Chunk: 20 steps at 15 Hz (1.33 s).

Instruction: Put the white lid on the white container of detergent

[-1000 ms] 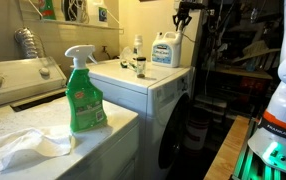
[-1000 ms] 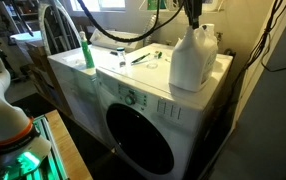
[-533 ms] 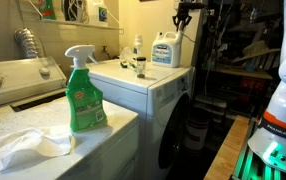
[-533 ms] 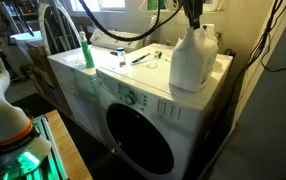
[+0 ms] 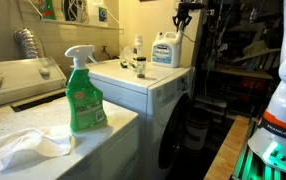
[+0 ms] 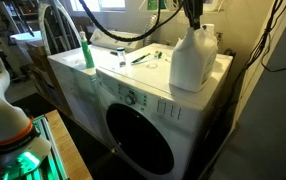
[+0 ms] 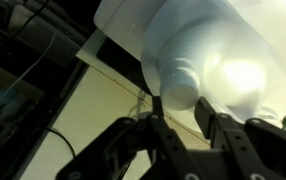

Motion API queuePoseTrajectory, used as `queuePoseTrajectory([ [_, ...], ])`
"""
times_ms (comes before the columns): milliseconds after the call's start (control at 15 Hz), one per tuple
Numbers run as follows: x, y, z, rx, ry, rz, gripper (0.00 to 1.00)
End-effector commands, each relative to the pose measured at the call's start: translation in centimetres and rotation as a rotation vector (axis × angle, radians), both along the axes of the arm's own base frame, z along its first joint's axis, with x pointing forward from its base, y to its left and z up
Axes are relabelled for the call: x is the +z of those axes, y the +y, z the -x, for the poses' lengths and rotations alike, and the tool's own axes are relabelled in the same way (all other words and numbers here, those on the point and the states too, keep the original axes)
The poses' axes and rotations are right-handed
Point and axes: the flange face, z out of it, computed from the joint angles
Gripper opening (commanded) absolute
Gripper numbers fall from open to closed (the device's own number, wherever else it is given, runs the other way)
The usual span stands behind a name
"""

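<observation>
Nearest us, a green spray bottle (image 5: 83, 92) stands beside a crumpled cloth (image 5: 23, 145). Farther back, the white container of detergent (image 5: 165, 48) sits at the far corner of the washer (image 6: 93, 90) top. Just above it hangs the gripper (image 7: 178, 110), its fingers drawn in on what looks like the white lid (image 7: 178, 85).

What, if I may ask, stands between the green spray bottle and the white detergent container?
In an exterior view, a slimmer white bottle appears between the green spray bottle and the white container of detergent.
</observation>
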Motion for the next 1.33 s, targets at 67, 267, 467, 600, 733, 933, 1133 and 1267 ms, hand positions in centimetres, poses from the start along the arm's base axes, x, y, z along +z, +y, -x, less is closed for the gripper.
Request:
queuePoseTrajectory([
  [67, -0.5, -0.6, 0.7, -0.009, 0.014, -0.007, 0.12],
  [267, 0.1, -0.3, 1.0, -0.001, -0.006, 0.005, 0.12],
  [467, 0.5, -0.2, 1.3, 0.002, -0.016, 0.022, 0.12],
  [600, 0.6, -0.2, 1.5, 0.005, -0.017, 0.033, 0.12],
  [733, 0.5, -0.1, 1.6, 0.016, -0.024, 0.018, 0.12],
  [933, 0.4, 0.1, 1.7, 0.019, -0.049, 0.006, 0.12],
  [1133, 0.0, 0.5, 1.7, 0.024, -0.057, 0.002, 0.12],
  [1267, -0.3, 0.7, 1.7, 0.028, -0.053, 0.005, 0.12],
])
